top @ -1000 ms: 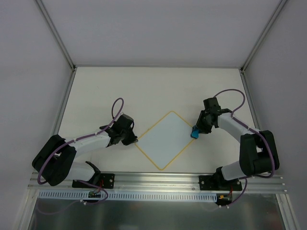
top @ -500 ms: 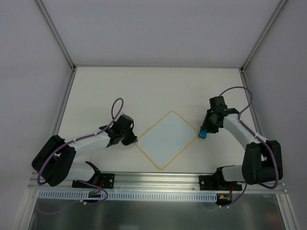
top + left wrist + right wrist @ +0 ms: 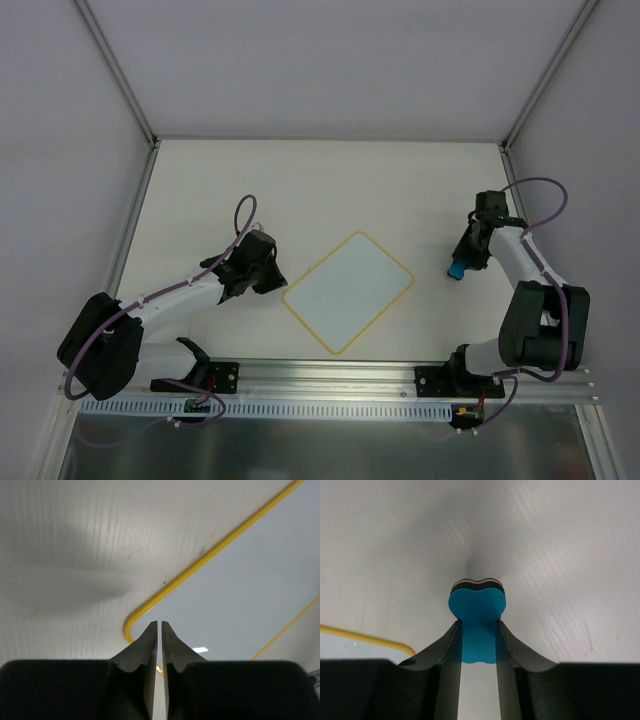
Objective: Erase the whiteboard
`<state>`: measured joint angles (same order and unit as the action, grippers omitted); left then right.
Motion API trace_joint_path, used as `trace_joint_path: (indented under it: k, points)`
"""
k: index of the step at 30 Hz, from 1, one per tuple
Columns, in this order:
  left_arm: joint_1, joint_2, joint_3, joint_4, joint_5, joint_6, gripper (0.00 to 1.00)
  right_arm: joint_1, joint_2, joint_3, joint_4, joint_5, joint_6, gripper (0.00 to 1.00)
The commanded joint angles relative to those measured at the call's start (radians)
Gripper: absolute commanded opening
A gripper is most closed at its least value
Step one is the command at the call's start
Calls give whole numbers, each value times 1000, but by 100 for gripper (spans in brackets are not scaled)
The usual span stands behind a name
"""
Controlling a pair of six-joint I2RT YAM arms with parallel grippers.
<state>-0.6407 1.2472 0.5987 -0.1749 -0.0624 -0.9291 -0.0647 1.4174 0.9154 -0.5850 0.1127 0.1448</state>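
Your whiteboard (image 3: 347,291) sits mid-frame like a diamond, no marks I can see. The right gripper (image 3: 459,265), pinching the blue eraser (image 3: 477,602), is well off its right corner. The left gripper (image 3: 159,626), closed and empty, is nearer, at its left corner.

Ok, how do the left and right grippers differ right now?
The left gripper is shut on nothing, fingers pressed together; the right gripper is shut on the blue eraser. The left gripper sits at the whiteboard's left corner; the right gripper is well off its right corner, over bare table. Both are shut, and neither is over the board's middle.
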Motion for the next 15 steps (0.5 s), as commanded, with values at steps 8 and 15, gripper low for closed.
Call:
trace_joint_path:
  k: [8, 15]
  points:
    - [35, -90, 188, -115, -112, 228, 46, -178, 178, 131, 45, 28, -37, 15]
    - [79, -180, 220, -186, -177, 306, 85, -187, 219, 122, 65, 13, -36, 41]
